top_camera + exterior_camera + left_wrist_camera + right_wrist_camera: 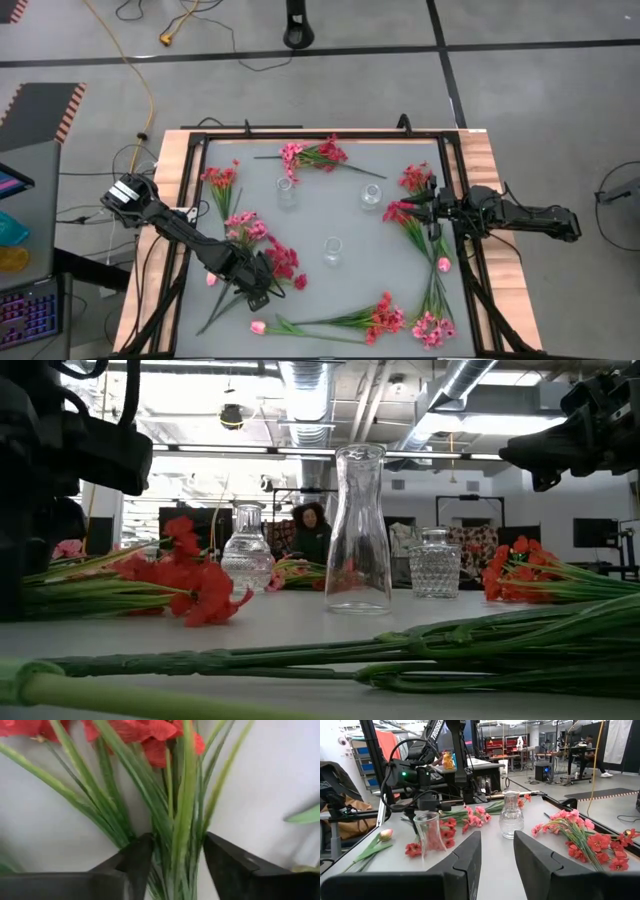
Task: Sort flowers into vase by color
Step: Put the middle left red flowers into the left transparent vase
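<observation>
Three clear glass vases (pixel 332 250) (pixel 287 190) (pixel 371 195) stand upright mid-table. A red flower spray (pixel 283 262) lies flat on the table at the near left, its green stems running toward the near edge. My left gripper (pixel 258 295) points steeply down over those stems, closing on them (pixel 177 850). My right gripper (pixel 418 205) hangs level above the table's right side, open with nothing between its fingers (pixel 497 850). Other sprays lie around the vases. My left gripper is closing on the red spray's bundle of green stems and leaves (pixel 176 835) between its two fingers (pixel 137 857), a short way below the blossoms (pixel 150 740). The fingers come from above and lie across the stems. The spray lies on the table.
A light pink spray (pixel 245 228) lies beside the red one. More sprays lie at the far middle (pixel 310 155), far left (pixel 220 185), right (pixel 405 212) and near right (pixel 385 318) (pixel 432 328). Tulip buds (pixel 257 327) (pixel 443 264) lie near. A person (pixel 312 530) sits far behind.
</observation>
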